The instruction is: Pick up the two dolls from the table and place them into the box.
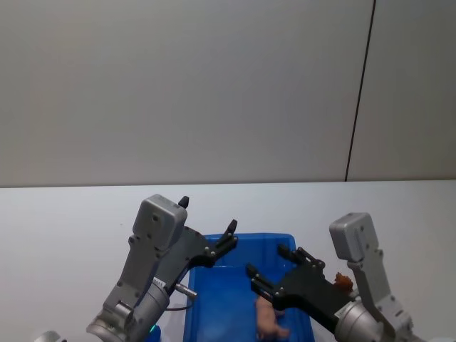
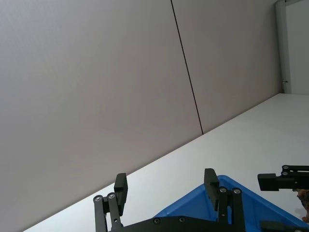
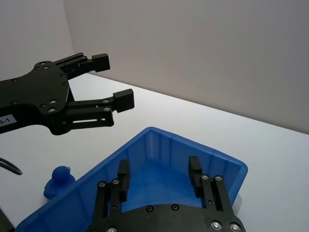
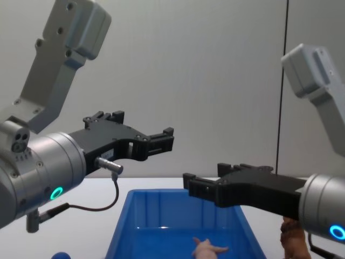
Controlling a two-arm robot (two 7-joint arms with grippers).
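The blue box stands on the white table close in front of me. A pale pink doll lies inside it, also seen on the box floor in the chest view as the pink doll. A shaggy reddish-brown doll sits on the table just right of the box, partly hidden behind my right arm; the chest view shows this brown doll outside the box wall. My left gripper hovers open and empty above the box's far left corner. My right gripper hangs open and empty over the box interior.
A small blue rubber duck rests on the table by the box's left wall, also seen low in the chest view. A plain grey wall with one dark vertical seam rises behind the table. Bare tabletop stretches left and far of the box.
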